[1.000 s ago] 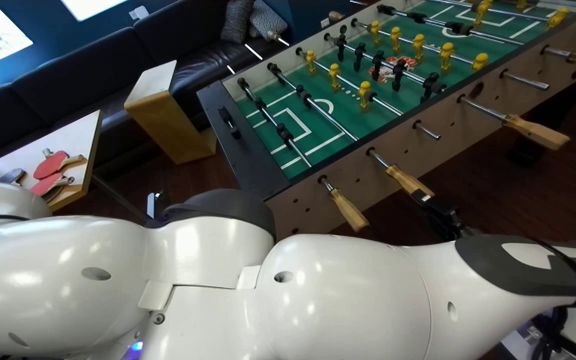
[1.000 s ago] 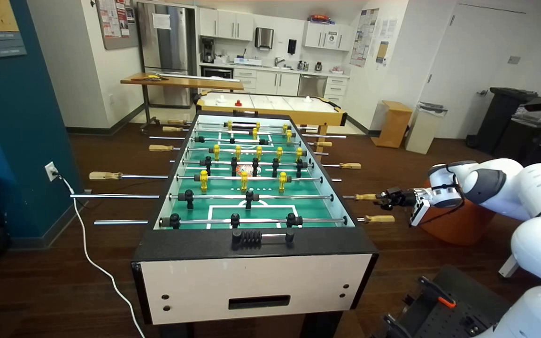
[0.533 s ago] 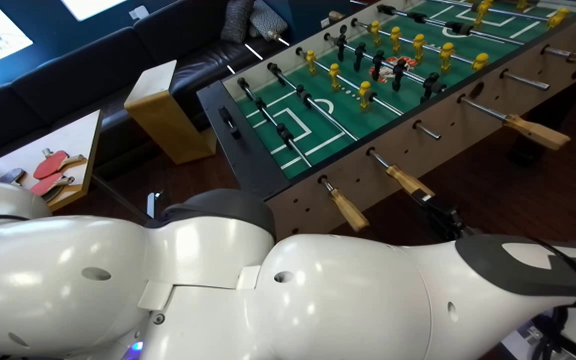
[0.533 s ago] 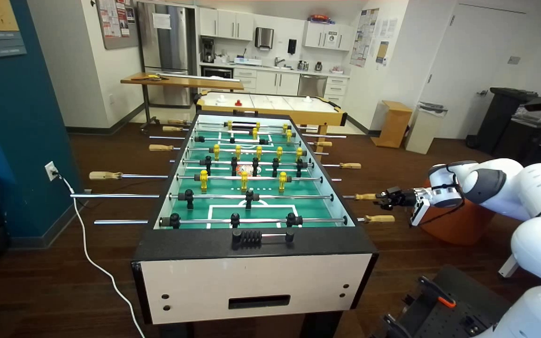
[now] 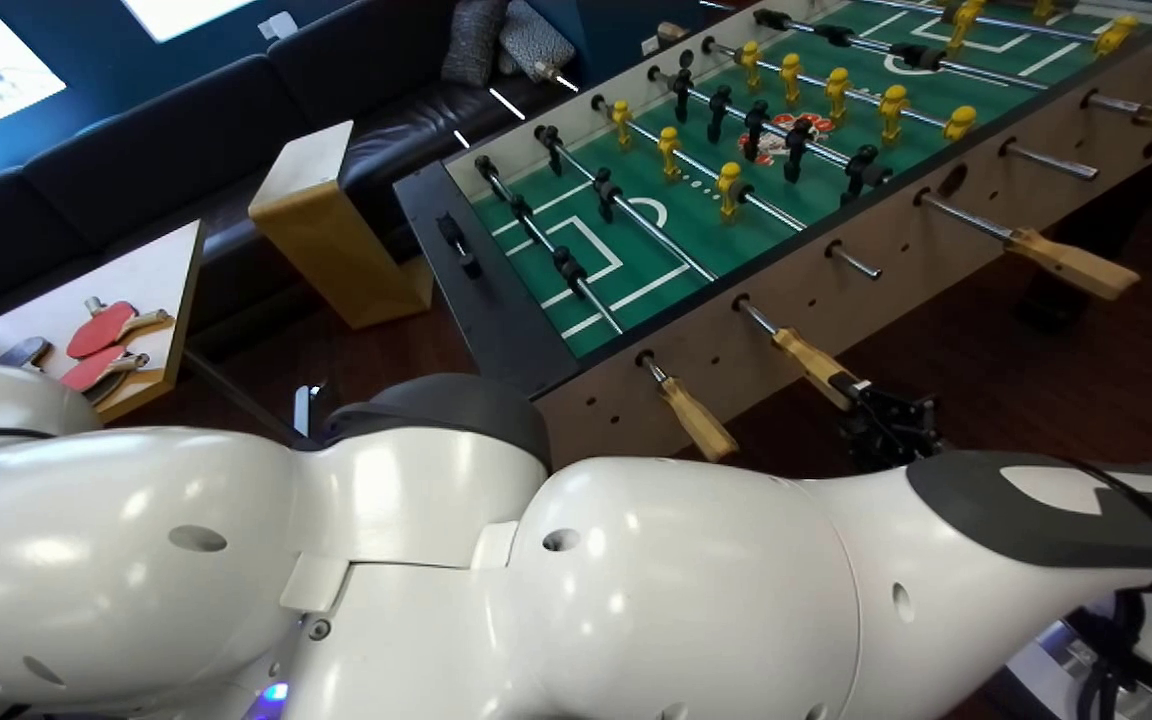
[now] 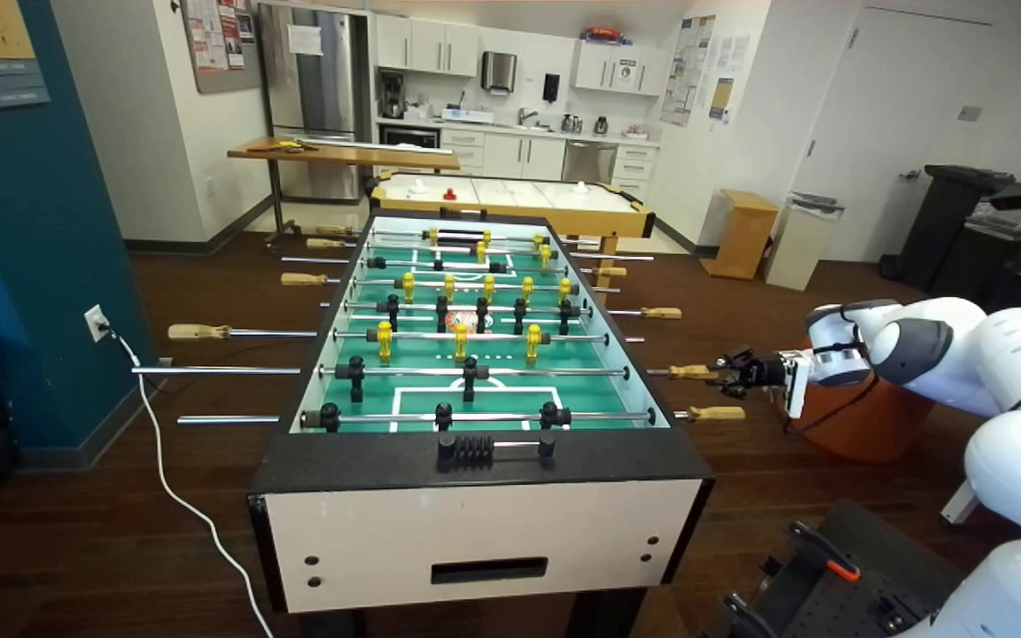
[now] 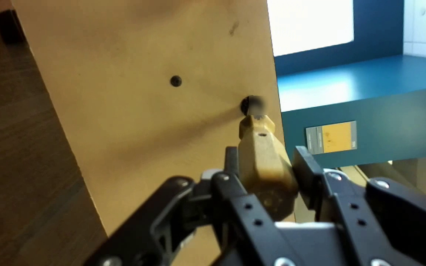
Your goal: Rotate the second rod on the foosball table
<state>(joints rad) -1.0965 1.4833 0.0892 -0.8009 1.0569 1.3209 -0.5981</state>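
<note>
"Which one has it got?"

"The second rod [image 6: 528, 373], counting from this goal end of the foosball table [image 6: 351, 465], its wooden handle [image 5: 807, 361] jutting out at the side. The end rod [image 6: 497, 416] just beside it stands free."

"And the gripper [image 7: 268, 164]?"

"Clamped on that handle, its fingers [image 7: 309, 170] to either side of the thick outer end. How firmly, I couldn't swear to; they hide part of the contact."

"Good place to hold it?"

"I'd say so. The wood is faceted and broadens outward, so it should slip less than polished metal. Nothing soft or fragile there."

"Heavy?"

"To turn, I'd guess not, with the rod running through a hole in the side wall [image 7: 124, 92]. But it'll likely slide lengthwise too, so a tug could shift it."

"Twist only, then?"

"Yes, about the rod's own line. Watch the black figures [image 6: 356, 379]; they hang roughly feet-down."
</note>
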